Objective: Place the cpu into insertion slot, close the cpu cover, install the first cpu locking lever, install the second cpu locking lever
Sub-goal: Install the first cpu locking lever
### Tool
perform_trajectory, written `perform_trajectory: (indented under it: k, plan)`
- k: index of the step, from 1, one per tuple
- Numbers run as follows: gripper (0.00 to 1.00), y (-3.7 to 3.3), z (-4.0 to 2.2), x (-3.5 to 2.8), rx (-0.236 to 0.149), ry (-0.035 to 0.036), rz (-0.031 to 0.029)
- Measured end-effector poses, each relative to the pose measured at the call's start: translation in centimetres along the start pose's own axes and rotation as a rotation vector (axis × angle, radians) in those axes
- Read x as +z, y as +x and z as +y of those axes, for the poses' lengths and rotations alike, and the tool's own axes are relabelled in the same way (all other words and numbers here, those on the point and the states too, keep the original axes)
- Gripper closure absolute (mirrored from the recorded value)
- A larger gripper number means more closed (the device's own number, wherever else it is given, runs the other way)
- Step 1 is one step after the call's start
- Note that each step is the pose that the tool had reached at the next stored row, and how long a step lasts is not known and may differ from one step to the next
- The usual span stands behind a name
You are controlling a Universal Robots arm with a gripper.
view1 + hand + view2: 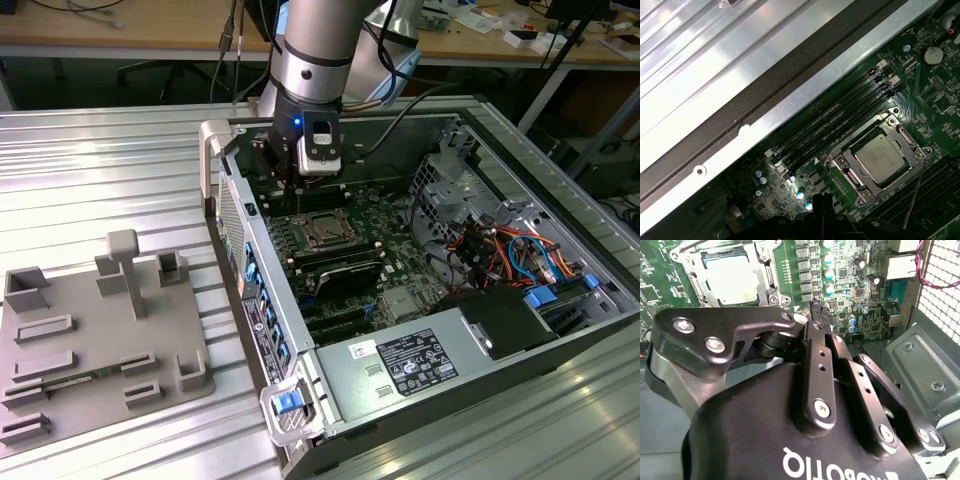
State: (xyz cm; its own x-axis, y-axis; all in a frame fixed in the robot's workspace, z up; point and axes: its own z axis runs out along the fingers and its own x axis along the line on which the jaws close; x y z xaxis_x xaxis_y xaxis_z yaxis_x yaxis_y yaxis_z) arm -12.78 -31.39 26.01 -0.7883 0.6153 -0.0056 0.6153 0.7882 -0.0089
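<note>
My pincer (300, 198) hangs inside the open computer case (540, 150), in the upper middle of the exterior view. Its fingers (812, 347) are pressed together, and the tips sit low over the green motherboard (390, 225).

Just below it in that frame lies the cpu (325, 232) — seated in its socket, silvery top up, also seen in both wrist views (730, 272) (880, 157). The cpu cover (856, 176) lies flat around it, framing the chip. At one corner of the socket a thin locking lever (914, 192) slants up, clear of the cover. Dark memory slots (840, 125) run alongside the socket.

Toward the lower right sits the power supply (400, 365) with its white label. At the exterior view's left, a grey fixture plate (90, 350) rests on the ribbed metal worktop (100, 160).
</note>
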Motion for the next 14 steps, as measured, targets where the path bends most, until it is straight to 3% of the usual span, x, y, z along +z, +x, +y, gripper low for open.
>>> perform_trajectory:
  k: [8, 9, 10, 11, 14]
  plan:
    - [0.89, 0.02, 0.03, 0.00, 0.000, 0.0000, 0.0000]
    - [0.89, 0.10, 0.08, 0.00, -0.039, 0.0000, -0.0005]
    - [0.89, 0.33, 0.86, -0.02, -0.075, -0.0004, -0.0008]
    - [0.89, 0.51, 1.16, -0.03, -0.116, -0.0004, -0.0011]
    - [0.89, 0.47, 1.47, -0.03, -0.126, -0.0005, -0.0012]
